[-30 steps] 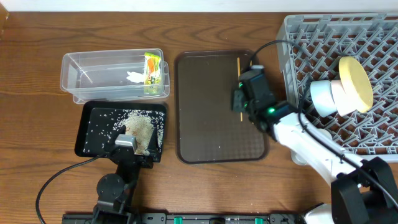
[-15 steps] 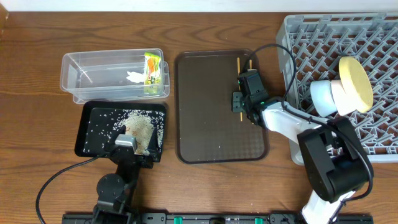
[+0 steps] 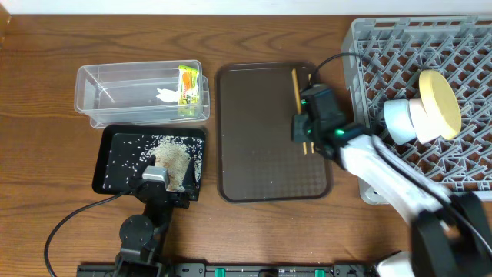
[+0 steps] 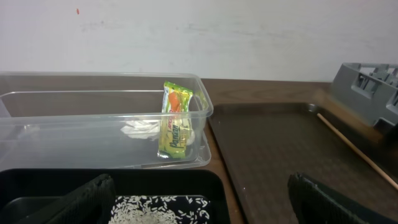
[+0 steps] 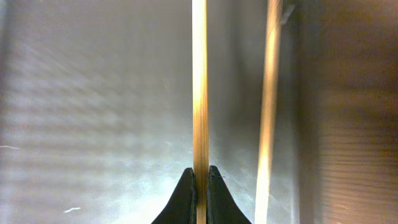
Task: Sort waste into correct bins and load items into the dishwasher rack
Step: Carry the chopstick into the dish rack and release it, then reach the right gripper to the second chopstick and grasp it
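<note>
Two chopsticks [image 5: 199, 93], brown tray [image 3: 254, 146], wooden table [image 3: 46, 154], white wall [image 4: 186, 31]

You are looking at a dark brown serving tray [image 3: 261, 154] lying flat near the middle of the wooden table [image 3: 46, 154] — its raised rim is curving at the corners, its textured floor catching light. A plain white wall [image 4: 217, 37] is rising behind the table's far edge.

Chopstick [image 3: 296, 88] in R jaws: now at a tilt, lower end further right.
</note>
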